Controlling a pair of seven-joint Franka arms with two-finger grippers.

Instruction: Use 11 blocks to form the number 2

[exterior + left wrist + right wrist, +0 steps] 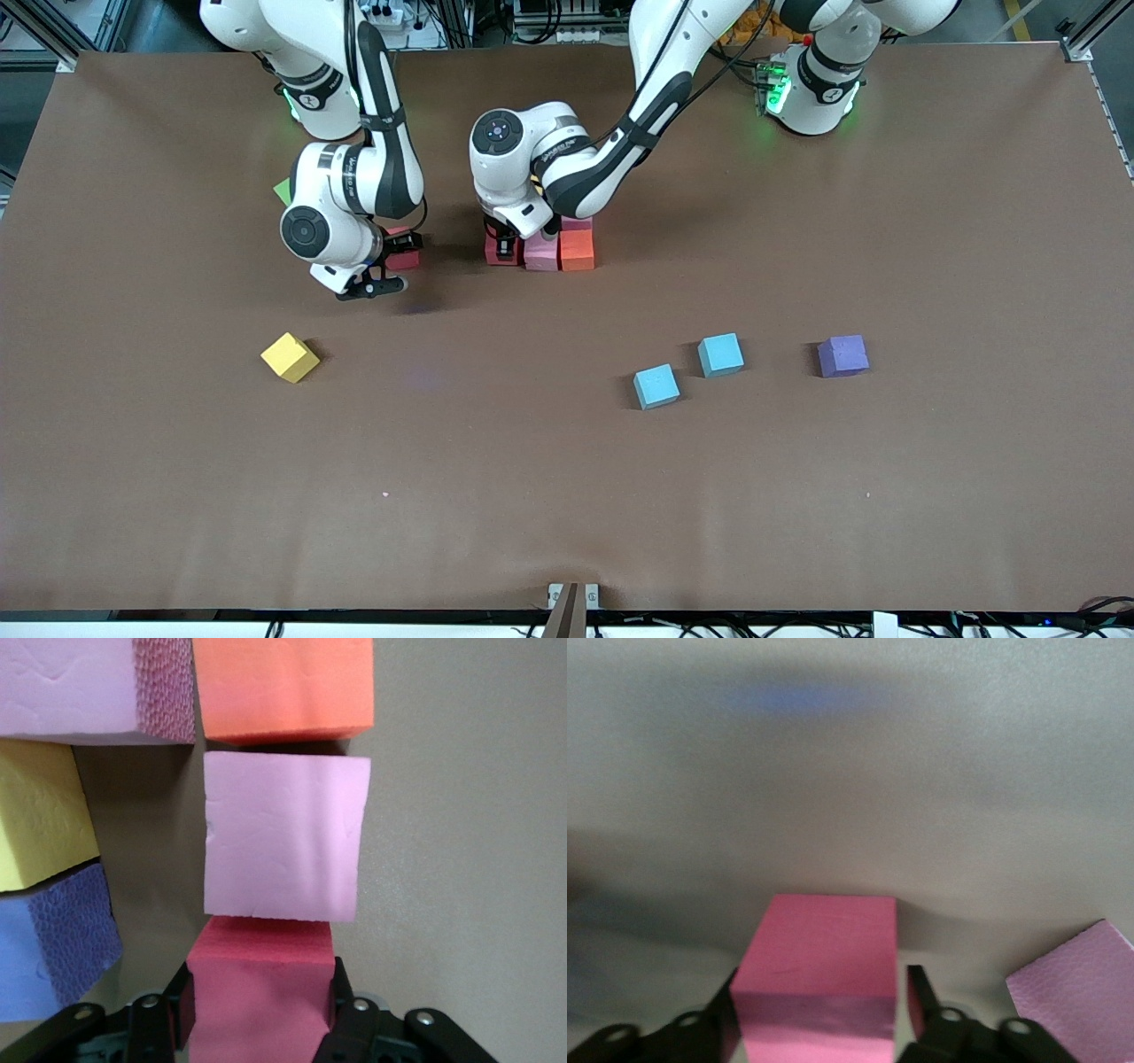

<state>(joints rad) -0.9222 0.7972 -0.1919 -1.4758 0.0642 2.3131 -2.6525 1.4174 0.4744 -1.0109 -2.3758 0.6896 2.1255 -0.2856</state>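
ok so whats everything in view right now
row blocks: 3, red, pink, orange, mid-table under the left arm
beside the row: 3, pink, yellow, bluish
loose red: 1, at right tool
loose yellow: 1, nearer camera, right arm's end
light blue: 2, nearer camera
purple: 1, beside them, left arm's end
green cube: 1, half hidden by right arm
table: 1, brown
left tool: shut on red
right tool: low over the table
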